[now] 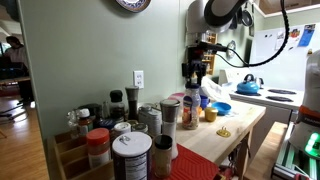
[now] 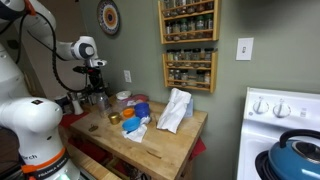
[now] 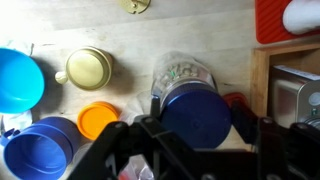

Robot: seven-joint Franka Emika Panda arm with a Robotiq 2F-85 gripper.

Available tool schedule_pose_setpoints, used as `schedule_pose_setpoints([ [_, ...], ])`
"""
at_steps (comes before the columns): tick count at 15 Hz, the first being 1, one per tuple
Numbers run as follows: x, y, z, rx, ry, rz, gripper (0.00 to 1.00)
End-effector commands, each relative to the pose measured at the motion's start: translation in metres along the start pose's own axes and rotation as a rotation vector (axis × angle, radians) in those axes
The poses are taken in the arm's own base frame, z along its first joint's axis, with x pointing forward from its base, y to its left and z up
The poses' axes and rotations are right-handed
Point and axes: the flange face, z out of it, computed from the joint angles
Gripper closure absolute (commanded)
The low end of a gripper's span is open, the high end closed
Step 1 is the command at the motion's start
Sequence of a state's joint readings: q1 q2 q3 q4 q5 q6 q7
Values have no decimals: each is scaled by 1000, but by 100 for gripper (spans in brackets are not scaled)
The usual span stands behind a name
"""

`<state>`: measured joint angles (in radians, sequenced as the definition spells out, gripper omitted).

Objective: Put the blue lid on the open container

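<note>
In an exterior view the white jointed arm (image 1: 222, 12) comes in from the top of the frame. Its last links drop almost straight down, so the black hand (image 1: 195, 72) hangs over a cluster of jars at the back of the pale wooden surface (image 1: 238, 128). The labels on the spice jars in the foreground are too small to read.

In an exterior view the arm (image 2: 75, 50) folds at the elbow. The hand (image 2: 97, 80) points down at the wall-side corner of the surface (image 2: 150, 150), well apart from the crumpled white bag (image 2: 175, 110).

In the wrist view the small flat round blue plastic lid (image 3: 197, 112) sits between the black fingers (image 3: 262, 135), which pinch it at its two side edges. Just beyond it, and partly covered by it, stands the tall translucent container (image 3: 178, 72), with pale contents showing through its side. The lid sits on the container's neck. Near the container lie a round orange lid (image 3: 97, 120), a brass-coloured metal cap (image 3: 88, 68) and a wide blue bowl (image 3: 18, 80).
</note>
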<state>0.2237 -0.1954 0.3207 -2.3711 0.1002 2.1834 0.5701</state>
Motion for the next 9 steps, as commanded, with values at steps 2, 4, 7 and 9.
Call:
schedule_pose_setpoints([
  [2,-6,5,5,-1,-17,0,55],
  [4,-6,6,6,1,-13,3,55],
  [7,-5,7,6,2,-8,6,55],
  [9,-4,6,5,12,1,9,55],
])
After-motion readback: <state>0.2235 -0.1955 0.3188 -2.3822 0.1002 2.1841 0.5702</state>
